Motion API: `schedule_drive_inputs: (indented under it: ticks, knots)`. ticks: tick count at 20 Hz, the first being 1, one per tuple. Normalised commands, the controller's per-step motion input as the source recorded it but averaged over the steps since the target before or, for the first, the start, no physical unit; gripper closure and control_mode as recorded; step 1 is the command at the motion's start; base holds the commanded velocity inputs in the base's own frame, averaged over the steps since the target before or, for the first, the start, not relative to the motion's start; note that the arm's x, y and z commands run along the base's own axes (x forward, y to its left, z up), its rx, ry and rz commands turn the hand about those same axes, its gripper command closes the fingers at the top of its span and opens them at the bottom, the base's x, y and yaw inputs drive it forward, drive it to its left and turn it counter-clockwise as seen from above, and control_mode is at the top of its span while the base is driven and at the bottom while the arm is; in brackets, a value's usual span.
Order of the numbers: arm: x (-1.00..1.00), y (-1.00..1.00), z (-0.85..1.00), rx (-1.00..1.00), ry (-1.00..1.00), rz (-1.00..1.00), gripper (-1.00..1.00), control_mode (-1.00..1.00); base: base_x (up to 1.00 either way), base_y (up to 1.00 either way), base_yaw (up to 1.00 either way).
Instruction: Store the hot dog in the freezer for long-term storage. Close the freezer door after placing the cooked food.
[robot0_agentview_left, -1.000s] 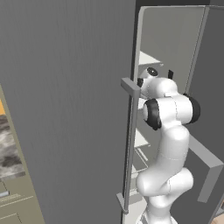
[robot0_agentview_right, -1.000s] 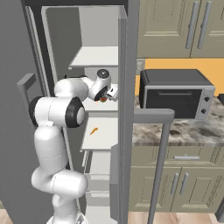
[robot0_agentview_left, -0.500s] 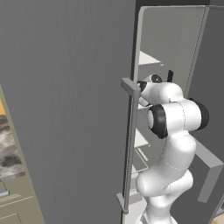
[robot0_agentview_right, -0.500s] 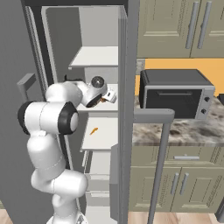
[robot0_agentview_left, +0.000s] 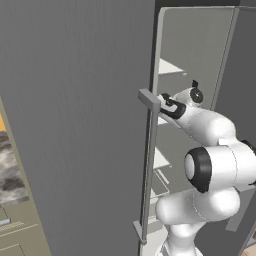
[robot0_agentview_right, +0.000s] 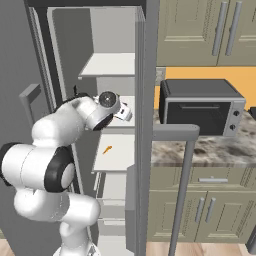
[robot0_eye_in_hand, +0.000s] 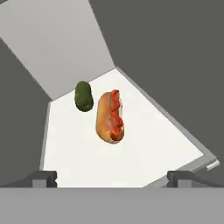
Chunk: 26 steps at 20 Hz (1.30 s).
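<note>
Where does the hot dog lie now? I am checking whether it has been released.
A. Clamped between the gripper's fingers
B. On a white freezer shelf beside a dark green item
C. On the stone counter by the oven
B: the hot dog lies free on the white shelf next to the green item, with the gripper open and apart from it.

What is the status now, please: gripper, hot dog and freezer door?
Gripper open, holding nothing. Hot dog lying on white freezer shelf, beside a green pickle. Freezer door open. Nothing in the way.

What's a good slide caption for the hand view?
Hot dog lying on a white freezer shelf beside a dark green pickle-like item, open jaws apart from it.
</note>
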Motion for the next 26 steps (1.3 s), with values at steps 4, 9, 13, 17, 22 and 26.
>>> schedule_drive_inputs:
  ticks: [4, 9, 13, 17, 22, 26]
  knots:
    - [-0.95, 0.00, 0.84, -0.03, -0.01, 0.00, -1.00, -1.00, 0.00, 0.00, 0.00]
    - [-0.97, 0.02, 0.94, -0.10, 0.05, 0.00, -1.00, -1.00, 0.00, 0.00, 0.00]
    - [-0.89, 0.06, 0.90, -0.11, 0.24, 0.00, -1.00, -1.00, 0.00, 0.00, 0.00]
    - [-0.84, 0.13, 0.57, -0.11, 0.39, 0.00, -1.00, -1.00, 0.00, 0.00, 0.00]
    - [-0.98, 0.12, 0.15, -0.06, 0.36, 0.02, -1.00, -1.00, 0.00, 0.00, 0.00]
    - [-0.82, 0.22, -0.18, 0.00, 0.32, 0.12, -1.00, -1.00, 0.00, 0.00, 0.00]
